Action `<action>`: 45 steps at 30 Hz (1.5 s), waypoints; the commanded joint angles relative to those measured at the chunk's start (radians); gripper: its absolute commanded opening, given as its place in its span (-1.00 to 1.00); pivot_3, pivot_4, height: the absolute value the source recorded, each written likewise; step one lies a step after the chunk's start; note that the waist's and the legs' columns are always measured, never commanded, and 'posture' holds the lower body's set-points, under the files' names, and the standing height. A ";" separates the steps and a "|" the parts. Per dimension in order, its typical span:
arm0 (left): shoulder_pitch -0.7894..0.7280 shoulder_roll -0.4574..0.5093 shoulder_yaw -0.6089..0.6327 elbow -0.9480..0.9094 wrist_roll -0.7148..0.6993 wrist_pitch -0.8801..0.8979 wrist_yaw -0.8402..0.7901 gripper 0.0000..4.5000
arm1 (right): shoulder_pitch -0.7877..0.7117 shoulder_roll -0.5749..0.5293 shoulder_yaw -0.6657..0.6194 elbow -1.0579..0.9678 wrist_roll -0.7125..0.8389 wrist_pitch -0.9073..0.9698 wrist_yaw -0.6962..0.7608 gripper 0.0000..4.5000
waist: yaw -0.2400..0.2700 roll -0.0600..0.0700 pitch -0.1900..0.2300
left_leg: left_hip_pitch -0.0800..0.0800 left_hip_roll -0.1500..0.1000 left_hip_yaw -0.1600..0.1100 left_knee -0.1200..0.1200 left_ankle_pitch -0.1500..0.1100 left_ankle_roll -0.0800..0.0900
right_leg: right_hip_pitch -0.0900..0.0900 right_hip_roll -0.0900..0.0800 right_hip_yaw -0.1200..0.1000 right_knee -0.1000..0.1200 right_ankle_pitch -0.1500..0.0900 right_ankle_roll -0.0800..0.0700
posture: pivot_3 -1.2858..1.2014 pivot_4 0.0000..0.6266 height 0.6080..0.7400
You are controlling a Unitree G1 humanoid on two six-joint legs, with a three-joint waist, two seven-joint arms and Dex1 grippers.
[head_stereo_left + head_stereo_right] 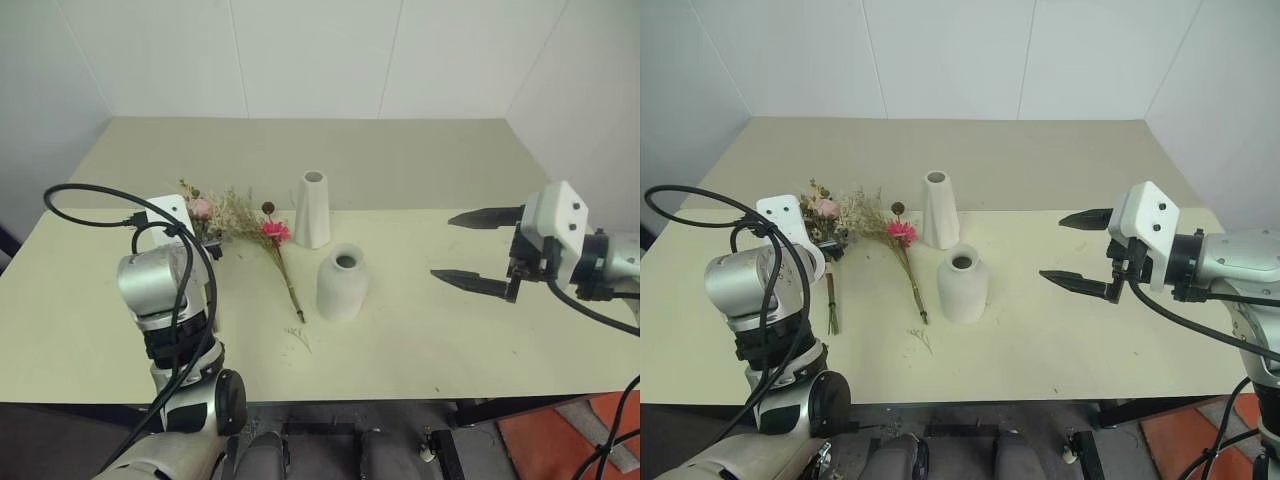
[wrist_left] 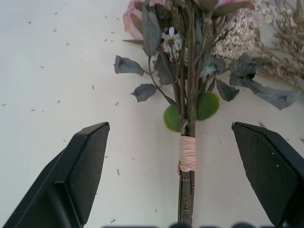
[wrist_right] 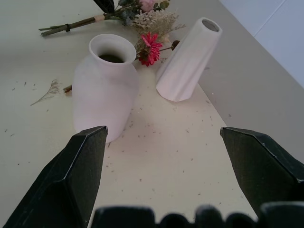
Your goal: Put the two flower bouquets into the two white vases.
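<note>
While both bouquets lie flat on the table (image 1: 450,330), the head view shows the rose bouquet (image 1: 825,215) beneath the left gripper (image 2: 183,156), left of the daisy bouquet (image 1: 275,232), tall vase (image 1: 312,208) and round vase (image 1: 342,283). Left wrist view: jaws wide open, straddling its taped stem; close there. Right wrist view: the right gripper (image 1: 1080,250), open and empty, faces both vases.

Left arm bent up at table's left side, wrist angled downward; left gripper (image 2: 171,175) fingers spread wide, nothing between them gripped. Right arm reaching in from the right, roughly level; right gripper (image 1: 1072,250) fingers wide apart, empty.
</note>
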 commanded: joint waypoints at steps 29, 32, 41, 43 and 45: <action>-0.150 0.013 0.162 0.356 -0.003 -0.085 0.023 1.00 | 0.066 -0.041 -0.124 -0.101 0.025 0.044 -0.058 0.98 | 0.008 0.000 0.000 | 0.000 0.000 0.000 0.000 0.000 0.000 | 0.000 0.000 0.000 0.000 0.000 0.000 | 0.03 -0.52 1.00; -0.158 0.031 0.125 0.340 -0.036 -0.099 -0.020 1.00 | 0.073 -0.042 -0.123 -0.100 0.019 0.042 -0.064 0.98 | 0.006 0.000 0.000 | 0.000 0.000 0.000 0.000 0.000 0.000 | 0.000 0.000 0.000 0.000 0.000 0.000 | 0.03 -0.52 1.00; -0.140 0.028 0.065 0.326 -0.047 -0.039 -0.030 0.99 | 0.077 -0.043 -0.124 -0.099 0.017 0.039 -0.069 1.00 | 0.009 0.000 0.000 | 0.000 0.000 0.000 0.000 0.000 -0.001 | 0.000 0.000 0.000 0.000 0.000 0.000 | 0.03 -0.52 1.00; -0.129 0.025 0.040 0.305 -0.056 -0.051 -0.040 0.99 | 0.082 -0.042 -0.125 -0.101 0.015 0.038 -0.070 1.00 | 0.009 0.000 0.000 | 0.000 0.000 0.000 0.000 0.000 -0.001 | 0.000 0.000 0.000 0.000 0.000 0.000 | 0.03 -0.52 1.00; -0.130 0.025 0.028 0.297 -0.066 -0.050 -0.049 0.99 | 0.083 -0.041 -0.123 -0.101 0.013 0.037 -0.073 1.00 | 0.009 0.000 0.000 | 0.000 0.000 0.000 0.000 0.000 -0.001 | 0.000 0.000 0.000 0.000 0.000 0.000 | 0.03 -0.52 1.00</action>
